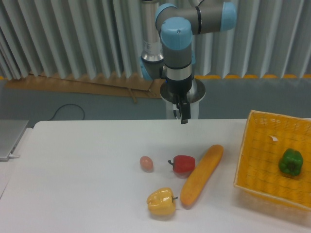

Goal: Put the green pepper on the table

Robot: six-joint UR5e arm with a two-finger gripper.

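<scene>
The arm descends from the upper centre of the view, its blue-capped wrist joint facing the camera and the wrist section hanging vertically below it. The gripper (183, 115) points straight down above the far edge of the table (82, 170), holding nothing. Its dark fingers appear pressed together, though the gap cannot be resolved.
</scene>
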